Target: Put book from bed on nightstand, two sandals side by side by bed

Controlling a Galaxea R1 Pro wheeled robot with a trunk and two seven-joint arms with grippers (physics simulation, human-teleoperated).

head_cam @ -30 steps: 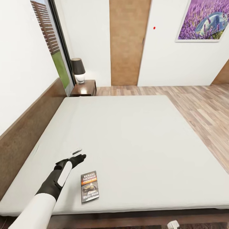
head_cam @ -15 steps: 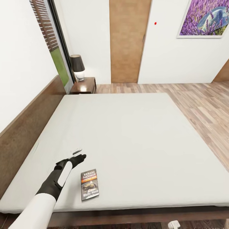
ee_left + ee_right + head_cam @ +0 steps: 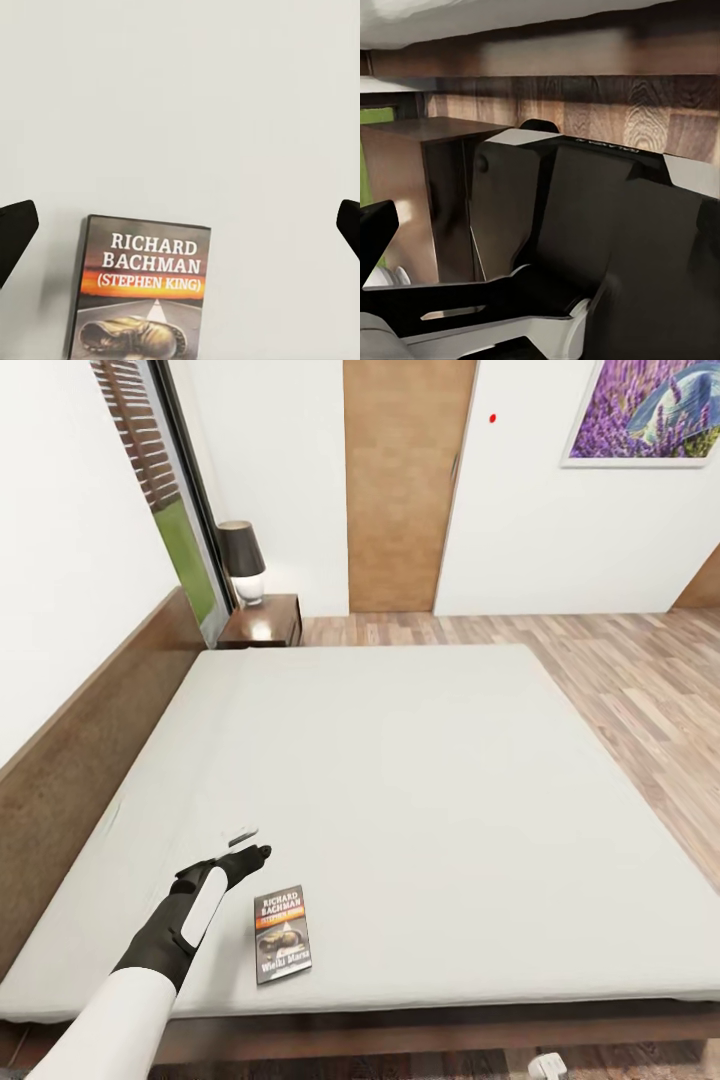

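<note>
One large low bed (image 3: 400,780) with an off-white mattress is seen on a wood-plank floor (image 3: 640,690), one dark reddish-brown nightstand (image 3: 265,622) at 11 o'clock, and one dark grey paperback book (image 3: 282,934) lies near the mattress's near edge, just beside the left gripper (image 3: 248,843), its fingers (image 3: 15,232) spread apart; the right fingers' state cannot be told.

Book (image 3: 283,948) lies flat on the bed (image 3: 420,790) near its front edge, toward the left. Left gripper (image 3: 247,847) hovers over the mattress just left of and beyond the book. Nightstand (image 3: 264,627) stands beyond the bed's far left corner, 1 lamp (image 3: 243,561) on it.
</note>
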